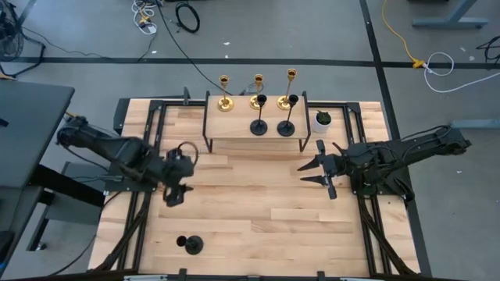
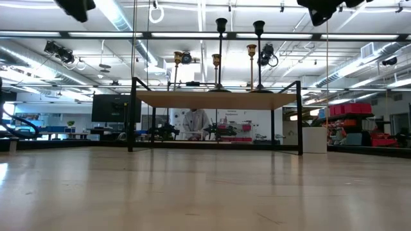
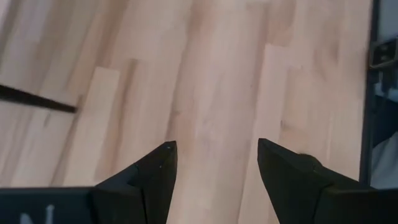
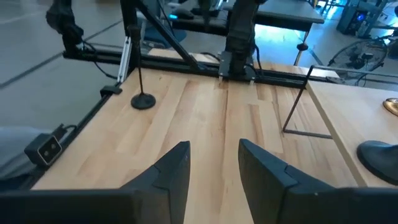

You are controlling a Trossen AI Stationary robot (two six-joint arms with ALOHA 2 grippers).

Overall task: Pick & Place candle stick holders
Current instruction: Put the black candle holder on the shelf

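Five of the candle stick holders stand upright on a small raised shelf (image 1: 234,142) at the far side of the counter (image 1: 258,211), which looks like the collecting place: three shiny gold holders (image 1: 225,102) in a row along its back edge, and two matte black holders (image 1: 258,126) nearer its front edge, set in front of the middle and right gold ones. The sixth, a lone black holder (image 1: 192,245), stands well apart near the counter's front edge on the left arm's side, so it is probably the one left to fetch. The left gripper (image 1: 172,193) hangs above bare wood between that holder and the shelf, its jaws apart and holding nothing, as the left wrist view shows. The right gripper (image 1: 320,173) hovers just in front of the shelf's right end, jaws likewise spread and empty. Each holder has a flat round base, a thin straight stem and a small cup on top; the gold ones gleam like polished metal, the black ones look dull and non-reflective. The shelf is a pale wooden board on thin dark metal legs, and the counter is made of light wooden strips in a dark frame. A small white pot with a green plant (image 1: 323,120) sits just beside the shelf's right end; whether it touches it is hard to tell.
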